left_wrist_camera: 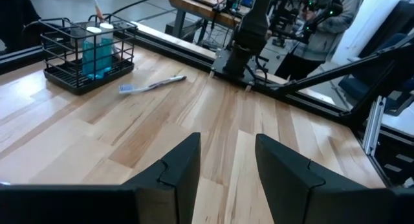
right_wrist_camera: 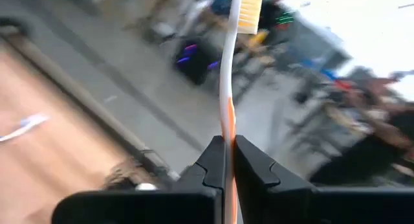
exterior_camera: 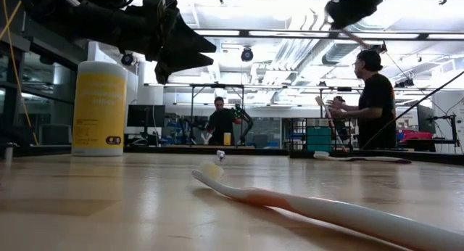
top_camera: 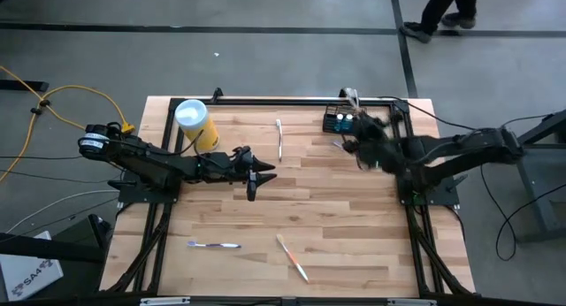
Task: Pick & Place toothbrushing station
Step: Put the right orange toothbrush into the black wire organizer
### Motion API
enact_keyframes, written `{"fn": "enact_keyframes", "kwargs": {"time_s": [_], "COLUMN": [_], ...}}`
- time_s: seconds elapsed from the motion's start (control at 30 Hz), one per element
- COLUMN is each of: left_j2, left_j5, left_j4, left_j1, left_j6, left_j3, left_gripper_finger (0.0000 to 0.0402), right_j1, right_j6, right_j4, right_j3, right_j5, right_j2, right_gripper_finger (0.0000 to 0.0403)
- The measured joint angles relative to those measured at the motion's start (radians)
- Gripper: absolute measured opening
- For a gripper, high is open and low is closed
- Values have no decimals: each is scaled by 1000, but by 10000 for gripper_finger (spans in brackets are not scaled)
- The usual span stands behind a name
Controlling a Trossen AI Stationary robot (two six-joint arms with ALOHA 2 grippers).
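The toothbrushing station (top_camera: 340, 120), a black wire basket holding a blue item, stands at the table's far right; it shows in the left wrist view too (left_wrist_camera: 87, 52). My right gripper (top_camera: 363, 152) hovers just near of the station, shut on a white and orange toothbrush (right_wrist_camera: 228, 68) with a yellow bristle head. My left gripper (top_camera: 256, 177) is open over the table's middle with nothing between its fingers (left_wrist_camera: 226, 156). A blue toothbrush (left_wrist_camera: 152, 85) lies flat on the table beside the station. My right gripper pinches the toothbrush's handle at its orange stretch (right_wrist_camera: 228, 128) between the two fingers. The brush runs on along the fingers, and its bristle head (right_wrist_camera: 250, 7) sticks out well beyond the fingertips. It is lifted clear of the table.
A yellow canister (top_camera: 196, 124) with a white lid stands far left. Loose toothbrushes lie at the far middle (top_camera: 279, 138), near left (top_camera: 212, 245) and near middle (top_camera: 292, 257). People stand in the room beyond the table (exterior_camera: 375, 99).
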Motion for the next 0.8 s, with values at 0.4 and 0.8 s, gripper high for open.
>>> {"fn": "enact_keyframes", "kwargs": {"time_s": [0.4, 0.8], "left_j2": [0, 0], "left_j5": [21, 22], "left_j4": [-15, -54], "left_j1": [-15, -52], "left_j6": [0, 0], "left_j3": [0, 0], "left_gripper_finger": [141, 141], "right_j1": [-472, -608], "right_j6": [-353, -328], "right_j4": [605, 1237], "right_j3": [-45, -459], "right_j5": [-621, -729], "right_j2": [4, 5], "right_gripper_finger": [5, 5]}}
